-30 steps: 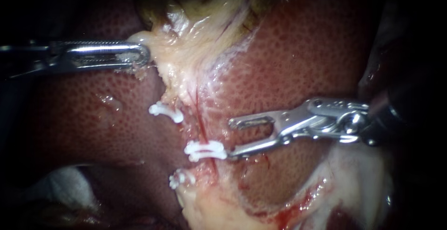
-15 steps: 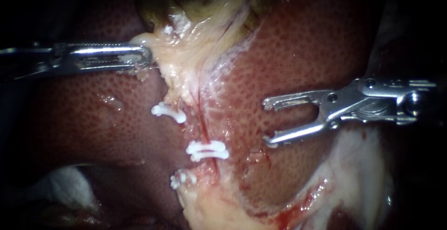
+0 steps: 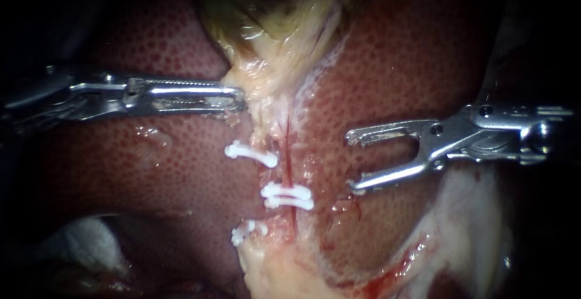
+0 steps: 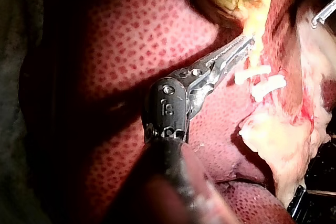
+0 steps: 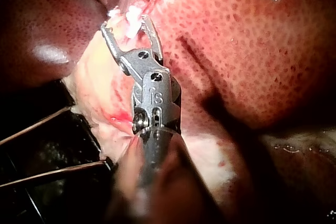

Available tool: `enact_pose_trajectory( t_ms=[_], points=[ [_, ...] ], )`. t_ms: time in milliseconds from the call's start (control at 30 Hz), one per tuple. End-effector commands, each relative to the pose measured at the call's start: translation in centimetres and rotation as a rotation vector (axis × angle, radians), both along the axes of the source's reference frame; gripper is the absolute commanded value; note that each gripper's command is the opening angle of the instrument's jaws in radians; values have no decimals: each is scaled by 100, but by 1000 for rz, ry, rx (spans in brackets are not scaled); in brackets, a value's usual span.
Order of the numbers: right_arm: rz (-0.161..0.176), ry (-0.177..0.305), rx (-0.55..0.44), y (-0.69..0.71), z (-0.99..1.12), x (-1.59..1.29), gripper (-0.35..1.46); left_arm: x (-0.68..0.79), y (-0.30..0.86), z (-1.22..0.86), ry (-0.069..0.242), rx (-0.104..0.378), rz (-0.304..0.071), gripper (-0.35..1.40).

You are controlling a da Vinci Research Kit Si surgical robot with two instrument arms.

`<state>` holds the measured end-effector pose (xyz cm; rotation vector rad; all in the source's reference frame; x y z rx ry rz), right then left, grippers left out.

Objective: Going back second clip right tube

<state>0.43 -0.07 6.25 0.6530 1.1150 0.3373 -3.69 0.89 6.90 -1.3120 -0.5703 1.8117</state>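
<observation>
My right instrument stands over the liver with its jaws wide apart and nothing in them, clear of the clips and apart from the tube, the thin red line running down the pale strip below the gallbladder. I take that for the right tube, since the upper clip and the lower clip both sit to its left. The middle clip lies across the tube and shows as two white bars close together. I cannot tell whether that is one clip or two side by side. The clipping itself looks done to me: the clip is seated and the jaws are free of it. What is left, as I judge it, is the rest of the way back. The tips are near the row of clips rather than well out of the field, so I would draw the shaft toward the right edge and mind the lower jaw, which hangs close above the liver. My left instrument is clamped on pale tissue at the gallbladder's neck, so the strip lies stretched and the clips in plain sight.
</observation>
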Motion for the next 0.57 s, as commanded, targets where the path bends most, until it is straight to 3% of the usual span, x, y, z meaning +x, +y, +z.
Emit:
enact_pose_trajectory(
  t_ms=[33,567],
  points=[
    [0,0,0,0,0,0,50,-1,0,1,3,0,-1,-35],
    [-1,0,0,0,-1,0,50,-1,0,2,2,1,0,-35]
  ],
)
